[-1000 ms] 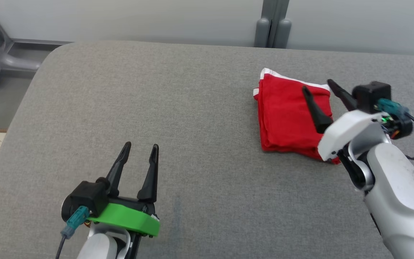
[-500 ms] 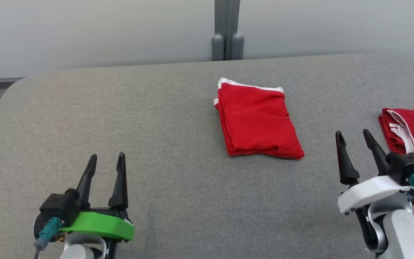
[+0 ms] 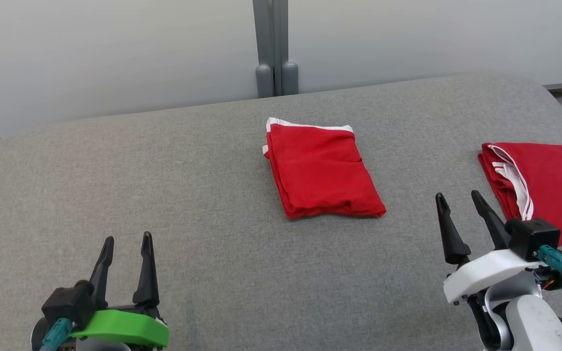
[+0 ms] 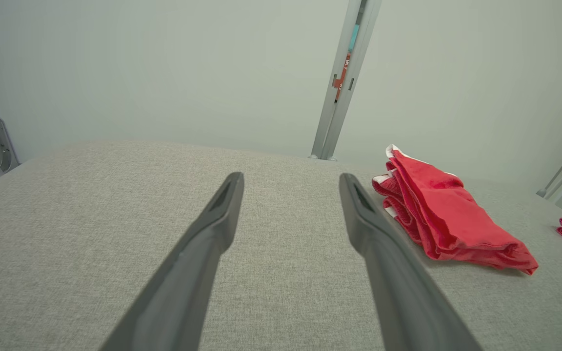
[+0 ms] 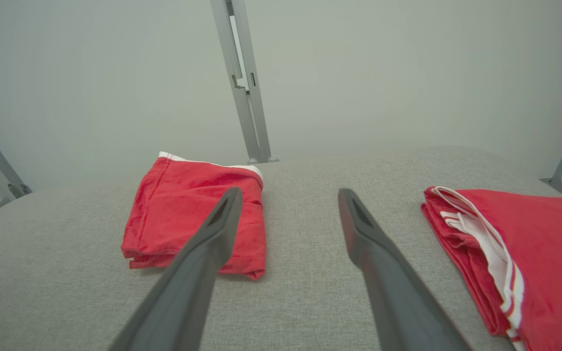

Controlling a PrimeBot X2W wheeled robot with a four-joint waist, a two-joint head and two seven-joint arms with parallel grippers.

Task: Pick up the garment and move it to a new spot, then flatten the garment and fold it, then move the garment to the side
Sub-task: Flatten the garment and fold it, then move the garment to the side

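- Garment (image 3: 320,170) lies folded at centre frame on the grey pad (image 3: 139,170), untouched, seemingly set down as finished.
- Left gripper (image 3: 128,237), lower left, and right gripper (image 3: 457,195), lower right: fingers spread, empty, likely held clear.
- Second red cloth (image 3: 544,190), right edge, probably a separate piece.

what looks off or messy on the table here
Nothing serious. The folded garment lies a little askew to the table edge, its near edge slightly bunched. A second garment at the right has white trim poking from its fold. The left gripper and right gripper hang open, jaws empty.
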